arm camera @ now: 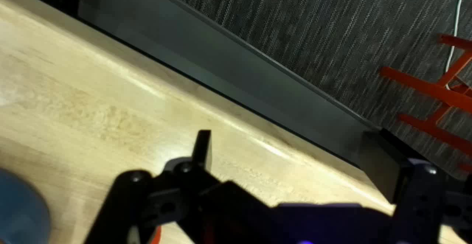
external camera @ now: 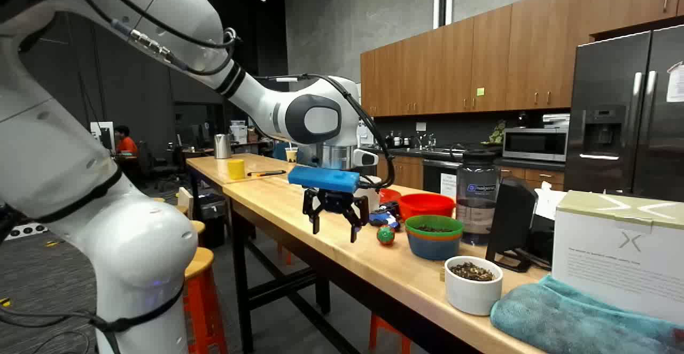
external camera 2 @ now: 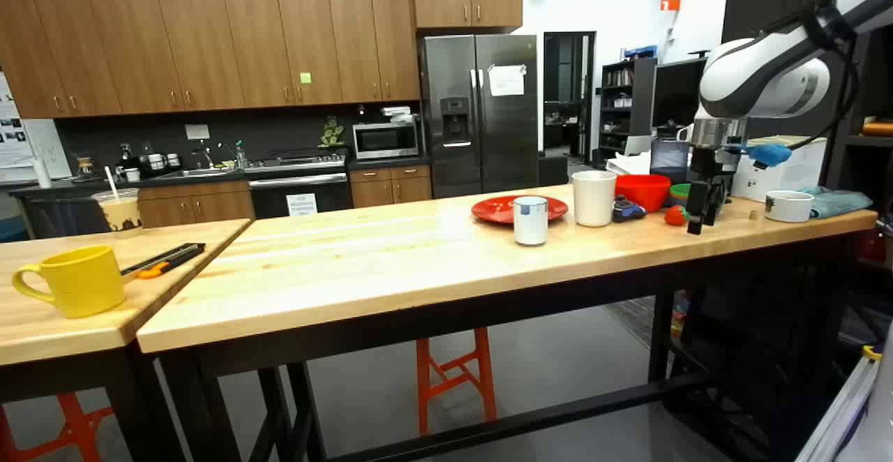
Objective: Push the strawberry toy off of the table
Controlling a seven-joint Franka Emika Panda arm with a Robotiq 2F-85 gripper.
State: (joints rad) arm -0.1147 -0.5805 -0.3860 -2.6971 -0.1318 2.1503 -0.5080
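The strawberry toy (external camera: 386,235) is red with a green top and lies on the light wooden table (external camera: 417,284). It also shows as a red ball with green in an exterior view (external camera 2: 675,215). In the wrist view only a red sliver (arm camera: 157,235) shows beside my left-hand finger; it may be the toy. My gripper (external camera: 335,232) is open and empty, with the two fingers wide apart. It hangs just above the table near its edge, beside the toy and apart from it. It also shows in an exterior view (external camera 2: 702,219) and in the wrist view (arm camera: 293,163).
Stacked green and blue bowls (external camera: 434,239), a red bowl (external camera 2: 642,192) and a blue-black object (external camera 2: 628,209) stand close to the toy. A white bowl (external camera: 473,287), a water bottle (external camera: 477,196), a white cup (external camera 2: 594,199) and a red plate (external camera 2: 488,209) are farther off.
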